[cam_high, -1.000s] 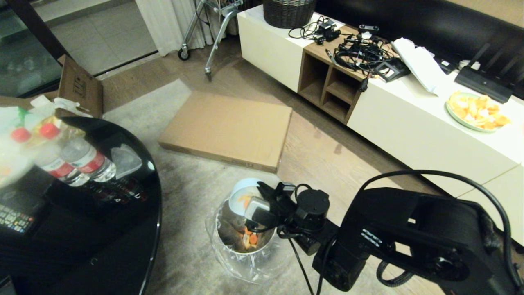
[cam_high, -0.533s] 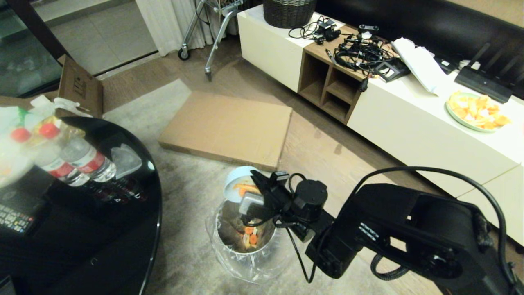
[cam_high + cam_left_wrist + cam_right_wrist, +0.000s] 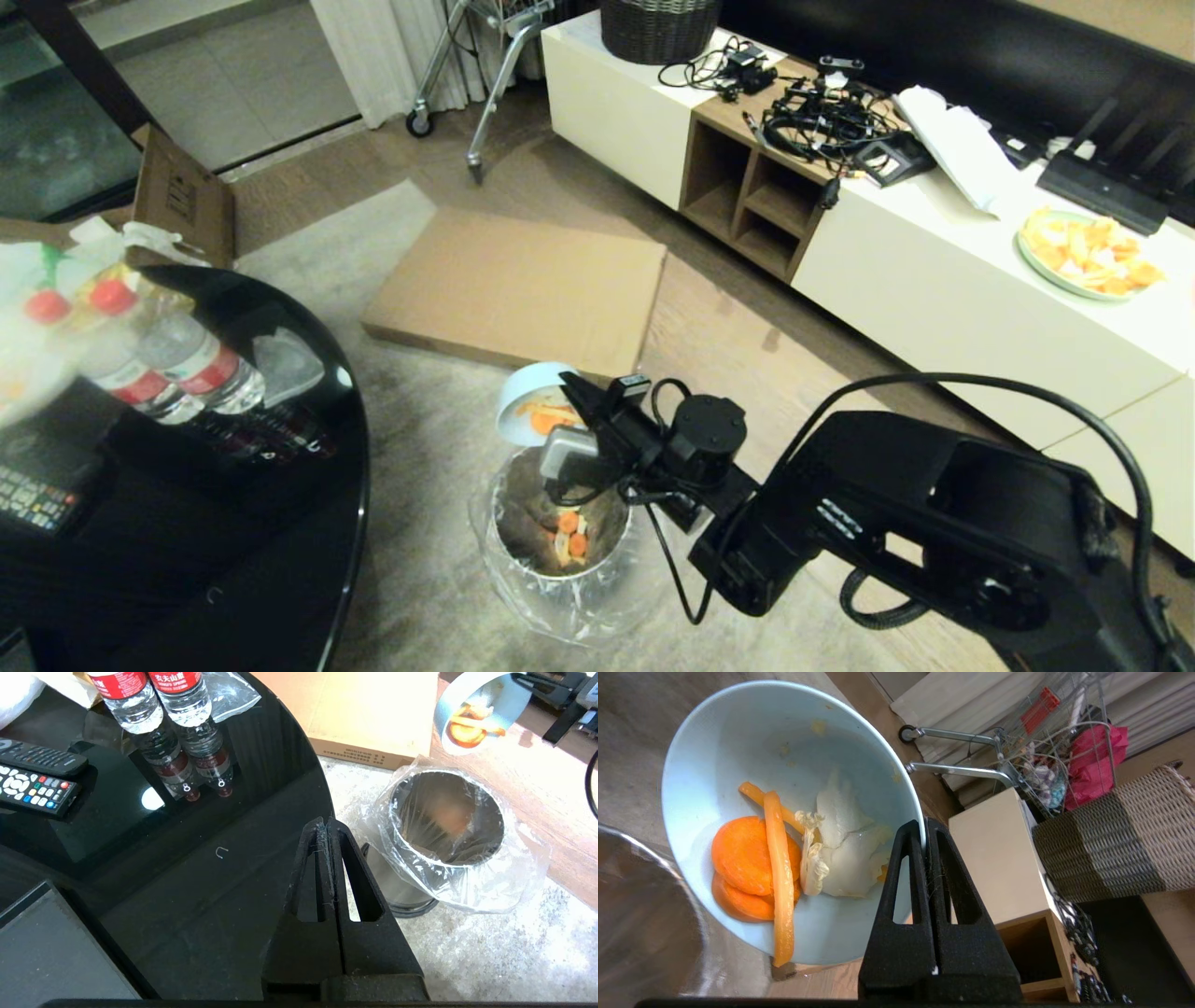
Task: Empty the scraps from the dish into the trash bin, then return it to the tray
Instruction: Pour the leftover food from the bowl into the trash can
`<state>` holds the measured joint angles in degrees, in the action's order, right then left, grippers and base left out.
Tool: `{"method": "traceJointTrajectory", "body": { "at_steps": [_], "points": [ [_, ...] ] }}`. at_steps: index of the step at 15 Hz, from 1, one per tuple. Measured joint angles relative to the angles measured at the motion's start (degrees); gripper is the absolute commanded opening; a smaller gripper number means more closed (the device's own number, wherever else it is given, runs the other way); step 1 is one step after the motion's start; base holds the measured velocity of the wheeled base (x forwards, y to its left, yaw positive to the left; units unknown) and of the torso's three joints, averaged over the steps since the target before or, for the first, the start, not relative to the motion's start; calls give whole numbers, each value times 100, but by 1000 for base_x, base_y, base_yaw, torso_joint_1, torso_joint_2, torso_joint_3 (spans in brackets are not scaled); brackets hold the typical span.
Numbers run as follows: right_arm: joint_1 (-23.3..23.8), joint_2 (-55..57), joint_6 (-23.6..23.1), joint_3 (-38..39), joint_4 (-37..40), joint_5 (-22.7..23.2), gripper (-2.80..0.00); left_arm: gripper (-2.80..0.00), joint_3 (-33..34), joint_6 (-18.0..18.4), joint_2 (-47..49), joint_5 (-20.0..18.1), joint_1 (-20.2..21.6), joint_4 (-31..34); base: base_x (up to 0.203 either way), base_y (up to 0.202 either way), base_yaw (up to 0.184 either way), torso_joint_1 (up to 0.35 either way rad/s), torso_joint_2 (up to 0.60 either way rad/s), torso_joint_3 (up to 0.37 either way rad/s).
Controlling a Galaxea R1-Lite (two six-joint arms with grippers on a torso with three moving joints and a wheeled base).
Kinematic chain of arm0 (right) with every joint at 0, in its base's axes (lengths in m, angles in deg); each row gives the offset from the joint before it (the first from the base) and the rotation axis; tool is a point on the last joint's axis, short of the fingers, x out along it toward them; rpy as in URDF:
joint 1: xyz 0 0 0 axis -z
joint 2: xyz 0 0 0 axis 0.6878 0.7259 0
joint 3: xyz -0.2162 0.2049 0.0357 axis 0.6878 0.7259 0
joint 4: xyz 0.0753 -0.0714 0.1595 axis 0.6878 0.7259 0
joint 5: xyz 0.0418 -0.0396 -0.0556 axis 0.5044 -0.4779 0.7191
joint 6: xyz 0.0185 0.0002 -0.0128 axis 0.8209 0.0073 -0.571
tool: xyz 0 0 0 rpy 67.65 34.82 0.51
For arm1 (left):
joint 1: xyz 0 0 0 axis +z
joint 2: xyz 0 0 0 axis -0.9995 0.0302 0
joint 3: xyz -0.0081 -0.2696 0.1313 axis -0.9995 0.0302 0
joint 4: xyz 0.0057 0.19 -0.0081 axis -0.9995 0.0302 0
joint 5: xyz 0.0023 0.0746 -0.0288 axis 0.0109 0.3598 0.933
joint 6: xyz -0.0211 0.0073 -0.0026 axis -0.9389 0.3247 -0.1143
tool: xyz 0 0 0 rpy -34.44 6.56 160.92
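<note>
My right gripper [image 3: 924,826] is shut on the rim of the pale blue dish [image 3: 738,765], one finger inside and one outside. It holds the dish tilted on its side just above the far edge of the trash bin [image 3: 523,579]. Scraps [image 3: 756,868] cling inside the dish: round carrot slices, an orange strip and pale leafy bits. More scraps [image 3: 569,539] lie at the bottom of the lined metal bin [image 3: 397,877]. The left gripper [image 3: 325,823] is shut and empty over the black table's edge. A corner of the tray [image 3: 42,947] shows on that table.
The black glass table [image 3: 233,523] carries water bottles [image 3: 201,364] and remote controls [image 3: 32,784]. A flat cardboard box [image 3: 523,289] lies on the floor beyond the bin. The white cabinet [image 3: 934,280] holds a plate of orange pieces [image 3: 1088,252], cables and a wicker basket [image 3: 658,28].
My right gripper has lifted the dish up and away from the bin's mouth toward its far left side, turning the wrist. Scraps stay in the dish. The left arm is still.
</note>
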<state>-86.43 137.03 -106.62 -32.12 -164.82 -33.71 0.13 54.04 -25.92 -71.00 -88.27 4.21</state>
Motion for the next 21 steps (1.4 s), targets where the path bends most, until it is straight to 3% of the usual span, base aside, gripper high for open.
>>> {"method": "traceJointTrajectory", "body": {
  "at_steps": [4, 15, 18, 21],
  "points": [
    [103, -106, 5, 50, 2, 323, -280, -280, 0, -2, 0, 2, 0, 0, 0, 0, 0, 0, 0, 0],
    [92, -680, -6, 518, 0, 586, -280, -280, 0, -2, 0, 2, 0, 0, 0, 0, 0, 0, 0, 0],
    [100, -850, -265, 797, 0, 1027, -280, -280, 0, -2, 0, 0, 0, 0, 0, 0, 0, 0, 0, 0],
    [100, -946, -416, 844, 0, 1062, -280, -280, 0, -2, 0, 2, 0, 0, 0, 0, 0, 0, 0, 0]
  ]
}}
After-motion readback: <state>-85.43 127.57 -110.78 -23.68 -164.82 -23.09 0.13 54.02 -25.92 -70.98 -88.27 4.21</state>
